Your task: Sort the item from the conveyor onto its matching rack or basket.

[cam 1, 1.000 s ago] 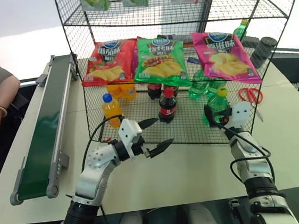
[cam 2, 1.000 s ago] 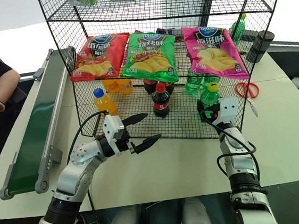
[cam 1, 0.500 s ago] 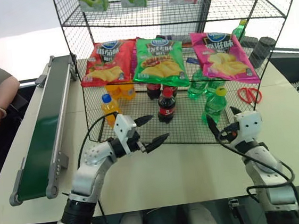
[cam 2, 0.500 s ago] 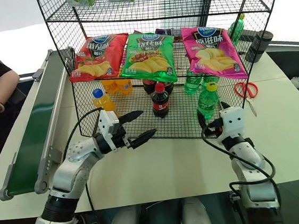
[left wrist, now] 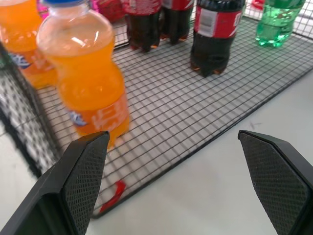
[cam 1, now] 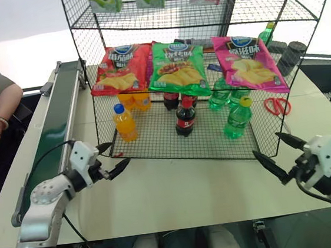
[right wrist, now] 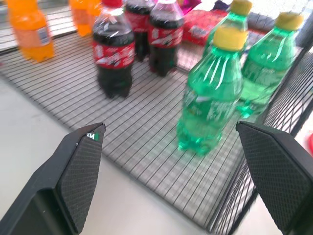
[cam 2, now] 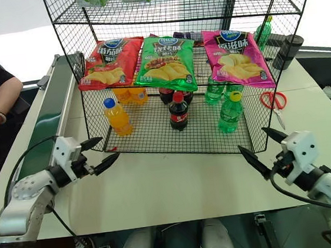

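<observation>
Standing upright on the rack's (cam 1: 173,144) mesh tray at our one o'clock, the green soda bottle (cam 1: 238,118) is free; our left gripper (cam 1: 113,159) and right gripper (cam 1: 280,154) are both spread, empty.

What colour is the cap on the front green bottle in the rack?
Yellow. The green bottle in the rack shows it best in the right wrist view.

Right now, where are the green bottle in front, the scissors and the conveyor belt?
green soda bottle (cam 1: 237,121), left eye view, on its label.
red scissors (cam 1: 276,105), left eye view, on the handles.
conveyor (cam 1: 51,136), left eye view, mid belt.
</observation>
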